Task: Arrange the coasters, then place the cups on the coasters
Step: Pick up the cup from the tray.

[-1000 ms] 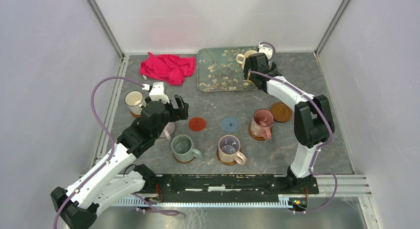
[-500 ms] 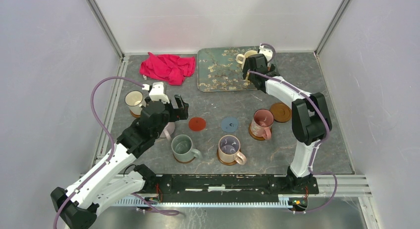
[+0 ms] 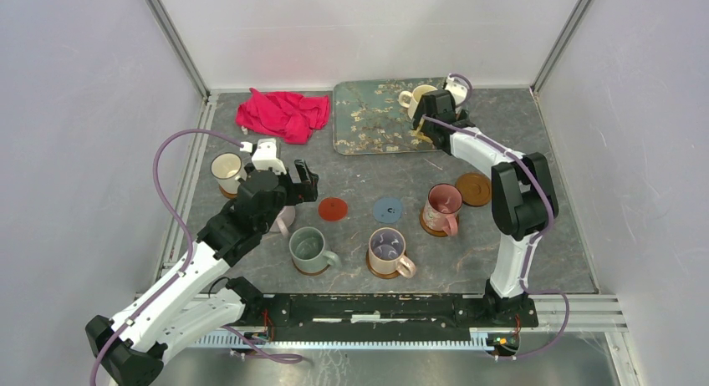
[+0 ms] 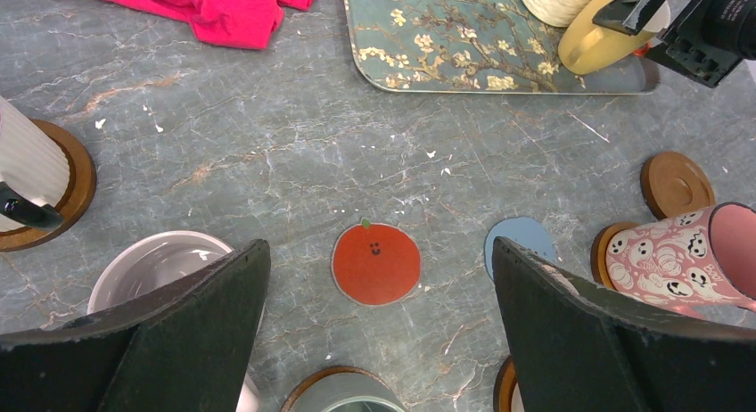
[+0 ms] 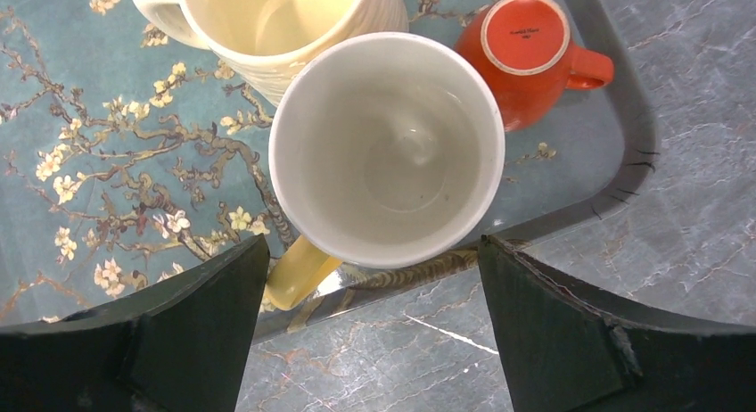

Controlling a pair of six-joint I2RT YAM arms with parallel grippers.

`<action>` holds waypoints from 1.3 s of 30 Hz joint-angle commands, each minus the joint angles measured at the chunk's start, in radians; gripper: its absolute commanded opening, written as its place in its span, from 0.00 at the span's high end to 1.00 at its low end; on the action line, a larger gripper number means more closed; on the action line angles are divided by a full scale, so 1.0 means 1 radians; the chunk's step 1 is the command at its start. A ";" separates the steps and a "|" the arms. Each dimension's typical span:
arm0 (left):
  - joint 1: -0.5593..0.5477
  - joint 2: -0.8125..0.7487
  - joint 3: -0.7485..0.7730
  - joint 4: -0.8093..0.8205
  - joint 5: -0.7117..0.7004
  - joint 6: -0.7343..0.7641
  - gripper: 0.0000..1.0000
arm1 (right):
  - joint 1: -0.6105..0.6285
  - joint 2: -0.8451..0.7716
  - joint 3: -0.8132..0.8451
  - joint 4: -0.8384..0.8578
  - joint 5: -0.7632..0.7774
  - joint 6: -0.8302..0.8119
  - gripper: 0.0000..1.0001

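Spread wide at the right fingers (image 5: 178,341), one on either side of the yellow cup (image 5: 388,144), upright by the rounded corner of the teal tray (image 5: 107,162); no grip visible on it. Just behind it, the cream cup (image 5: 285,20) and the orange cup (image 5: 526,55), the latter seemingly base-up. Spread wide too at the left fingers (image 4: 160,341), hanging over the bench (image 4: 267,144) above the red coaster (image 4: 375,262), with the mauve cup (image 4: 160,260) partly under one finger. Beside the red one, the blue coaster (image 4: 521,243), bare. Further right, the pink cup (image 4: 677,256) on an amber coaster (image 4: 606,247), with a second one bare just beyond.
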 commanded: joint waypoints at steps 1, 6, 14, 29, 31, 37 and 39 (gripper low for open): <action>0.003 -0.004 0.000 0.030 -0.003 -0.010 0.00 | -0.006 0.019 0.032 0.027 -0.017 0.011 0.08; 0.003 -0.002 0.000 0.029 -0.002 -0.010 0.00 | -0.006 -0.001 -0.006 0.043 -0.029 -0.021 0.19; 0.003 0.000 0.001 0.032 -0.002 -0.010 0.00 | -0.006 -0.033 -0.072 0.066 -0.069 -0.079 0.39; 0.003 -0.006 -0.001 0.027 -0.008 -0.011 0.00 | -0.008 0.018 -0.012 0.030 -0.117 -0.160 0.65; 0.003 -0.006 -0.001 0.027 -0.007 -0.011 0.00 | -0.007 0.017 -0.016 0.032 -0.125 -0.158 0.69; 0.003 -0.012 -0.002 0.027 -0.008 -0.011 0.00 | -0.008 0.019 -0.007 0.023 -0.127 -0.178 0.77; 0.003 -0.014 -0.002 0.027 -0.008 -0.011 0.00 | -0.008 0.022 -0.003 0.011 -0.128 -0.186 0.78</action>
